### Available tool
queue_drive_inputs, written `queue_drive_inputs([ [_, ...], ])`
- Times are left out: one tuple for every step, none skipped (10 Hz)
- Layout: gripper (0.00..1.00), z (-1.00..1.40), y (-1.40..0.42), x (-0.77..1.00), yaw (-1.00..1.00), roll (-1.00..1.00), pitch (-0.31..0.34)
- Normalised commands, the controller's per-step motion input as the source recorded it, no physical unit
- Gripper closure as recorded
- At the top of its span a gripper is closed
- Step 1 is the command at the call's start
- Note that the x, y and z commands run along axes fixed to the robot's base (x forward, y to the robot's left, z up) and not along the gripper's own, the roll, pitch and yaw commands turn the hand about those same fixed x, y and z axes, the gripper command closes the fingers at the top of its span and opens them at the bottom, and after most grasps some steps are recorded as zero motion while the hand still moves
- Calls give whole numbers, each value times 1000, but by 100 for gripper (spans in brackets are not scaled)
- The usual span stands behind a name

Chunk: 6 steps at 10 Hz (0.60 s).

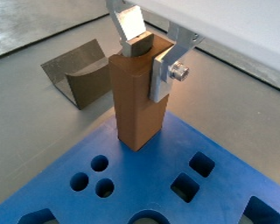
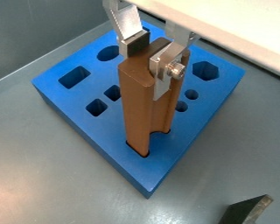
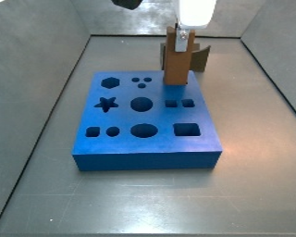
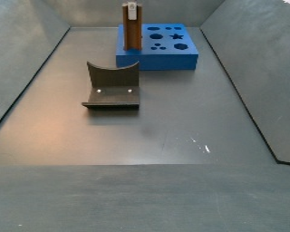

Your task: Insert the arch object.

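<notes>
The arch object (image 1: 136,101), a long brown bar, stands upright on the blue board (image 1: 143,188) near its corner. In a wrist view its lower end (image 2: 140,144) sits at a hole by the board's edge; how deep it goes does not show. My gripper (image 1: 152,61) is shut on the bar's top end, one dark pad in the notch and one silver finger (image 2: 166,74) on the outer side. Both side views show the bar (image 3: 176,60) (image 4: 131,27) vertical under the gripper (image 3: 185,32).
The blue board (image 3: 144,116) (image 4: 159,41) has several shaped holes, among them a star (image 3: 108,104) and round ones (image 2: 111,92). The fixture (image 4: 111,86) stands on the grey floor beside the board, also in the wrist view (image 1: 78,74). Grey walls ring the floor.
</notes>
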Motion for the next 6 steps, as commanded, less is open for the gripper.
queue_drive_inputs([
  [100,-254,-23,114,0,64,60],
  [100,-249,-6,91,0,54,57],
  [100,-237,-23,117,-9,89,84],
  [100,-183,-43,91,-37,71,71],
  [100,0,0,0,-14,0,13],
  [100,0,0,0,0,0,0],
])
